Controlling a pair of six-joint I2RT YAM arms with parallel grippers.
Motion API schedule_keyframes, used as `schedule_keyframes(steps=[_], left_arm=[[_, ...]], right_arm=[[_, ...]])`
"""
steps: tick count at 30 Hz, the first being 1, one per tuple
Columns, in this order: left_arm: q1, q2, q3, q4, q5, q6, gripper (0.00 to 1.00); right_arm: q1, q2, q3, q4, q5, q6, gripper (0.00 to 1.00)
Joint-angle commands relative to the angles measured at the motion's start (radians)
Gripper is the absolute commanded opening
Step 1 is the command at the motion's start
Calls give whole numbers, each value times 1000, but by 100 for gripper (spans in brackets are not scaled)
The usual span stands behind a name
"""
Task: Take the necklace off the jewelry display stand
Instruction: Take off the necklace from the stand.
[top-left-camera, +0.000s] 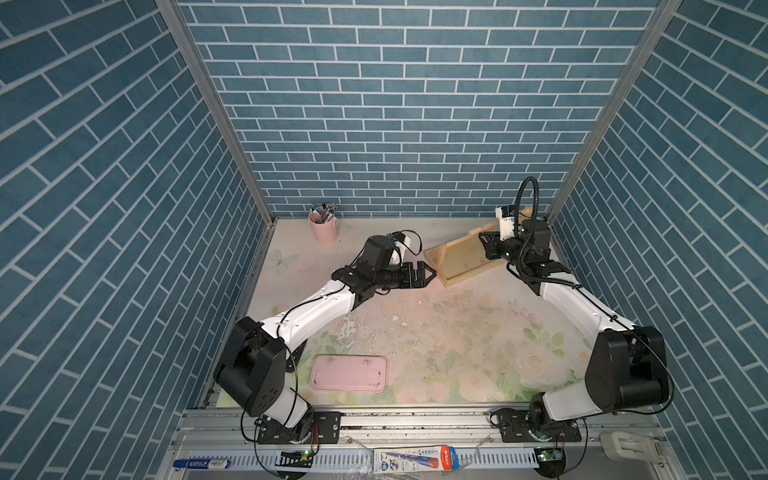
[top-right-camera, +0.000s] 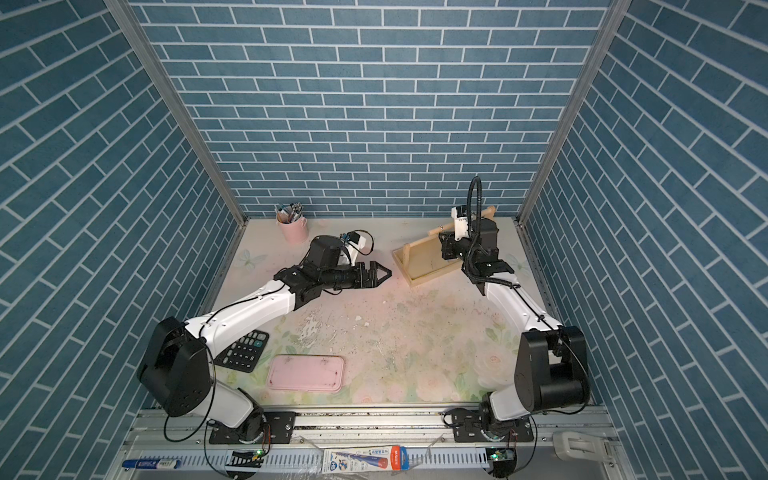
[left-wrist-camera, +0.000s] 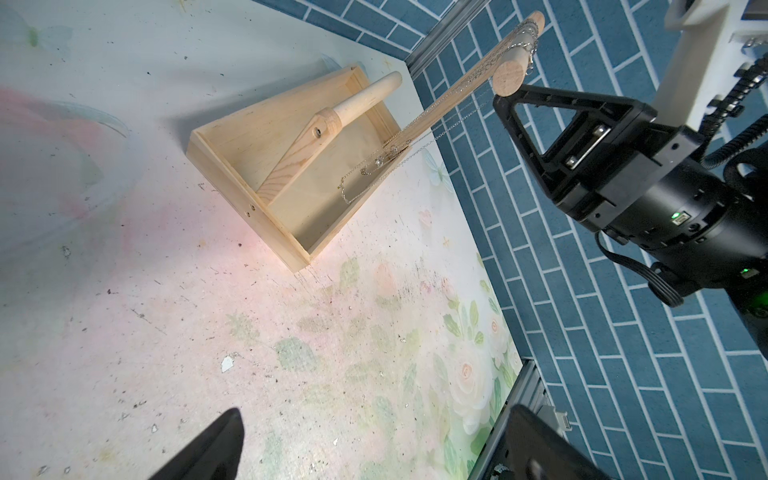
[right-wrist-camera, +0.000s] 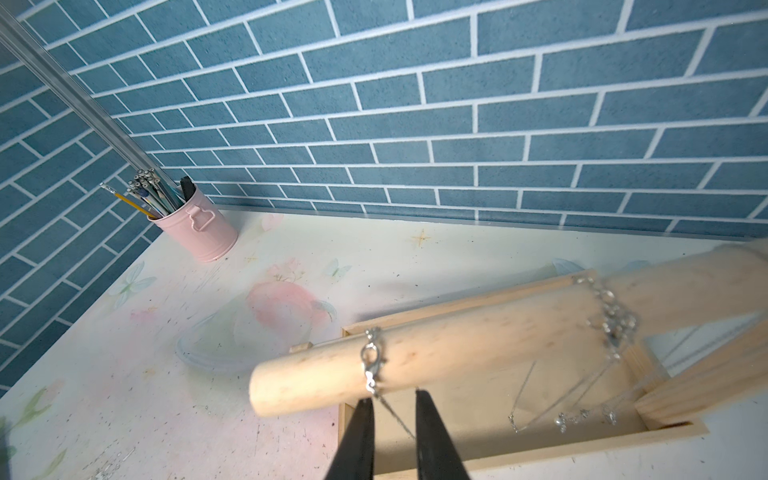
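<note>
The jewelry display stand (top-left-camera: 457, 259) (top-right-camera: 419, 264), a pale wooden frame on a tray base, is at the back right of the table. Thin silver chains loop over its top bar (right-wrist-camera: 478, 345). The necklace (right-wrist-camera: 371, 365) nearest the bar's free end shows a lobster clasp, and its chain drops between my right fingers. My right gripper (right-wrist-camera: 395, 395) (top-left-camera: 484, 240) sits just under that bar end, jaws narrow but still apart around the chain. More chains (left-wrist-camera: 365, 174) hang down into the tray. My left gripper (top-left-camera: 424, 276) (left-wrist-camera: 374, 449) hovers open and empty, left of the stand.
A pink cup of pencils (top-left-camera: 323, 226) stands at the back left. A flat pink tray (top-left-camera: 348, 372) lies near the front and a calculator (top-right-camera: 243, 351) lies under the left arm. The right wall and a metal corner post run close behind the stand.
</note>
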Motion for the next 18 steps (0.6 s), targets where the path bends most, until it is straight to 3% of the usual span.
schedule_keyframes(steps=[1,12,18], left_arm=[[10,-17,8,22,8,1,99],[13,-12,8,21,9,1,99],[13,-10,8,22,10,-1,99]], right_arm=[[4,16,34,31,-15,-19,19],[6,34,32,57,-26,-10,19],[10,41,31,76,-19,-7,13]])
